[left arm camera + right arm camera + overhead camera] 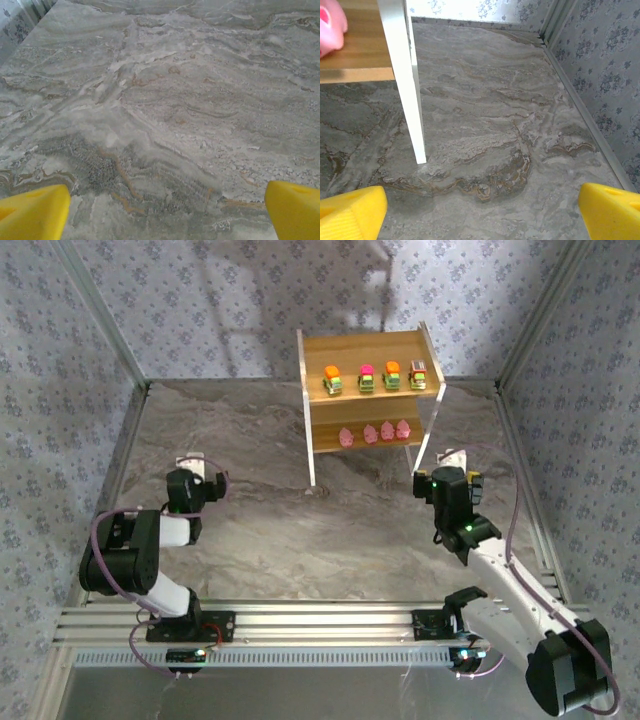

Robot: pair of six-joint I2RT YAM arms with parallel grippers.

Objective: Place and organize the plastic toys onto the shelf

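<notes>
Near, the left gripper [165,212] and right gripper [482,212] hang empty above the table [260,530], jaws spread wide. Farther back, the shelf [350,350] holds the plastic toys: pink blobs [369,433] on the lower tier, cars [366,379] above. They look light, hard and slick, so they are best pinched across their sides.

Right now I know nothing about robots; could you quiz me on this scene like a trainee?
1. True or false: the four car-like toys stand on the upper tier of the wooden shelf.
2. Where are the pink blob toys? A on the upper tier, B on the lower tier, C in a gripper.
3. Fill in: the left gripper and right gripper are both ____.
Key: 1 true; 2 B; 3 open.
</notes>
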